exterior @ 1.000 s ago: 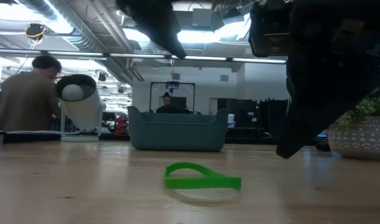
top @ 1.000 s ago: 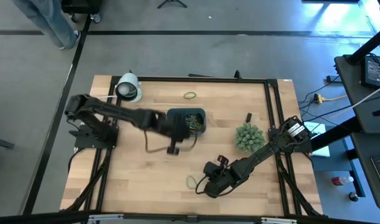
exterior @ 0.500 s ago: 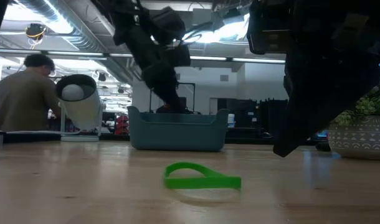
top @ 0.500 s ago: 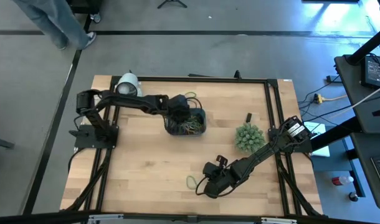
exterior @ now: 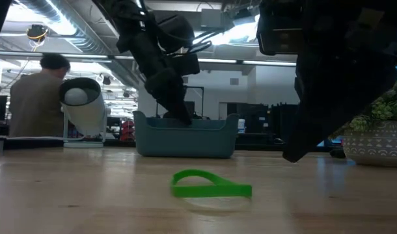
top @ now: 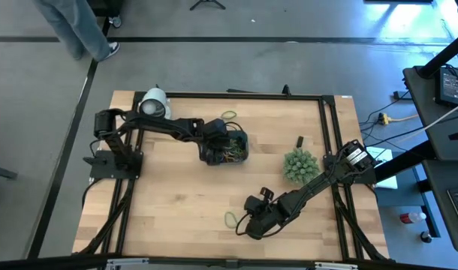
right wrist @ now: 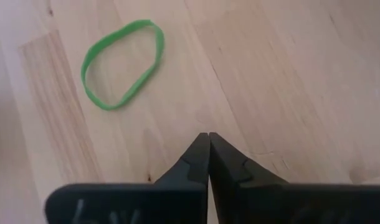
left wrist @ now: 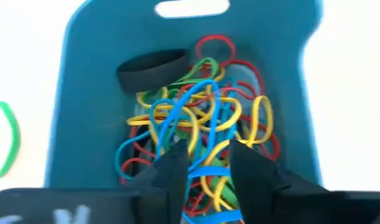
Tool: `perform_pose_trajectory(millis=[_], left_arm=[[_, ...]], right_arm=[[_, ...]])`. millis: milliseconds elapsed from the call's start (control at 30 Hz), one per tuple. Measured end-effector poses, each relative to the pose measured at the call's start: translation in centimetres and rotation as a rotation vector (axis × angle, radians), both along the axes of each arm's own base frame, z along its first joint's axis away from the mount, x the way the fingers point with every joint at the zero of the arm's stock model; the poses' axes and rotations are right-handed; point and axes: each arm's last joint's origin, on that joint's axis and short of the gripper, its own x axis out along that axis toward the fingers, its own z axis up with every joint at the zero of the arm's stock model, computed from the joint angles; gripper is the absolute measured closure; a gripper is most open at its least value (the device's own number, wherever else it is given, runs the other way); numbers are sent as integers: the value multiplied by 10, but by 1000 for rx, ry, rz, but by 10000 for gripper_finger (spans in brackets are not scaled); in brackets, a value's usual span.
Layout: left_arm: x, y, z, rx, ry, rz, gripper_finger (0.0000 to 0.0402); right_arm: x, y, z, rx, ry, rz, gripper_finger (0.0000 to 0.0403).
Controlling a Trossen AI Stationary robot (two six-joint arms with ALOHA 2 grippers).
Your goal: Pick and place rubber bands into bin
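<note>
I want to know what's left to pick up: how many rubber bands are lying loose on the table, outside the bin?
2. One green band near the table's front edge, beside the right tool; another green one just behind the bin. Others may hide under the arms.

Grey concrete floor (top: 236, 67) surrounds the wooden desk (top: 176, 195). A person (top: 77, 26) walks at upper left; the same person (exterior: 36, 97) is seen at left under ceiling strip lights (exterior: 55, 23).

You see a teal bin (left wrist: 84, 93) holding red, yellow, green and blue rubber bands (left wrist: 202, 124). A green band (right wrist: 121, 63) lies on your pale wood desk (right wrist: 271, 74).
</note>
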Motion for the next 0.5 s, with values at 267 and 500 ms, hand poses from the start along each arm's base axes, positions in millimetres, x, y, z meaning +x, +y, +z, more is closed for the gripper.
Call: perform_pose_trajectory(millis=[267, 500], left_arm=[[7, -44, 3, 23, 2, -150, 240], [12, -111, 15, 98, -44, -296, 239]], right_arm=[[0, 0, 0, -12, 2, 19, 395], [0, 0, 0, -12, 2, 19, 395]])
